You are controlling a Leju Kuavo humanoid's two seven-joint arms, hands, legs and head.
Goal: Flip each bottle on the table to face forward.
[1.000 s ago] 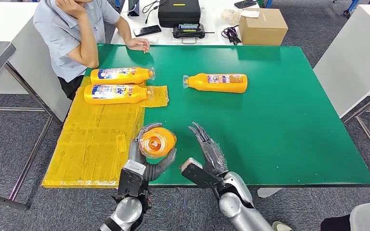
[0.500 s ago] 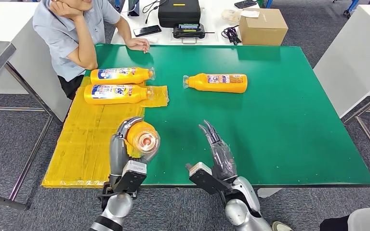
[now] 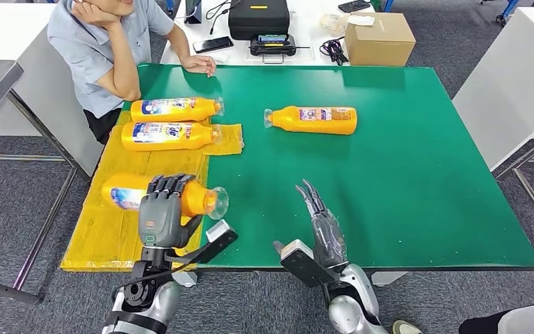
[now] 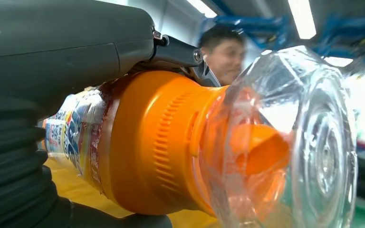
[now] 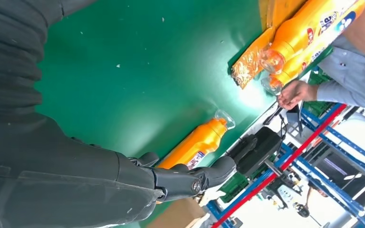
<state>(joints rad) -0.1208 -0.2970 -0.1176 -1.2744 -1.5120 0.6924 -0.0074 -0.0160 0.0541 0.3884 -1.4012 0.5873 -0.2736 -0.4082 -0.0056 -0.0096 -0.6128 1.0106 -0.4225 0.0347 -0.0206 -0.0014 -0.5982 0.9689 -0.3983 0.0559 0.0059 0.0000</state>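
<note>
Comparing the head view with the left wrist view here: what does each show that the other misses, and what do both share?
Head view alone: three orange bottles lying flat, one on the green, and the right hand, fingers apart, holding nothing.
Left wrist view alone: the held bottle's orange spout inside its clear cap.
Both: the green table, the yellow mat, the left hand gripping the held bottle, and the seated person.

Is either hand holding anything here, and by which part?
The left hand grips an orange bottle around its body near the neck. The right hand holds nothing.
</note>
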